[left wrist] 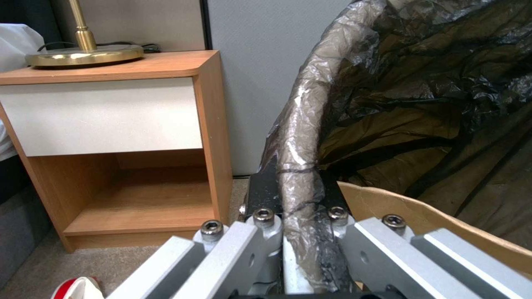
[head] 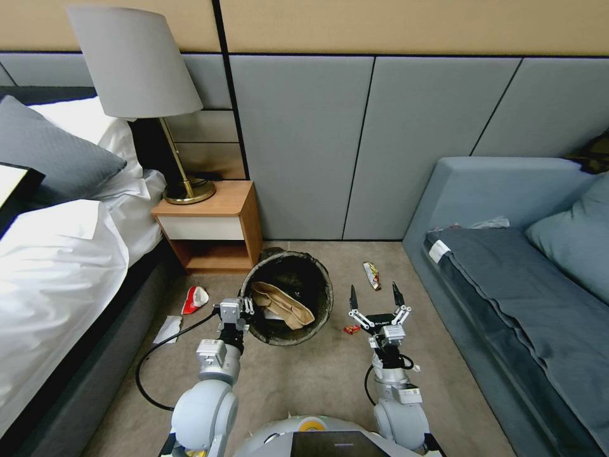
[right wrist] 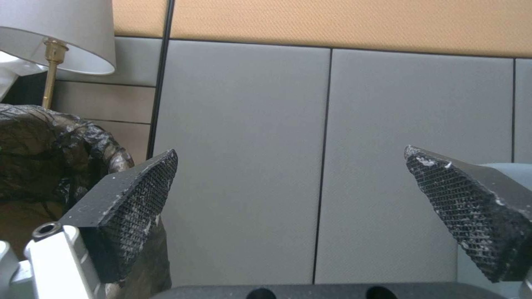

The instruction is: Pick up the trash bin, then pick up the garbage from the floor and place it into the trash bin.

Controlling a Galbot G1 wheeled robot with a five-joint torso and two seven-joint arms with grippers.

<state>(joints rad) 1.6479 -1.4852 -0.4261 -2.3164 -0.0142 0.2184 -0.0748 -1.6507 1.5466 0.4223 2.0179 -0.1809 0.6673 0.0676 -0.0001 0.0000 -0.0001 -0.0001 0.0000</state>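
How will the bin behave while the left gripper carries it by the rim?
The trash bin probably hangs tilted, since the left gripper clamps only one side. The bag liner over the rim looks slick, so slipping is possible. It seems light: only a tan paper bag and a white paper scrap lie inside.

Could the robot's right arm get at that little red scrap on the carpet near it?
Probably yes. The right gripper hangs open, holding nothing, and the small red scrap lies on bare carpet just beside it. The trash bin, held by the left gripper, sits clear of the scrap.
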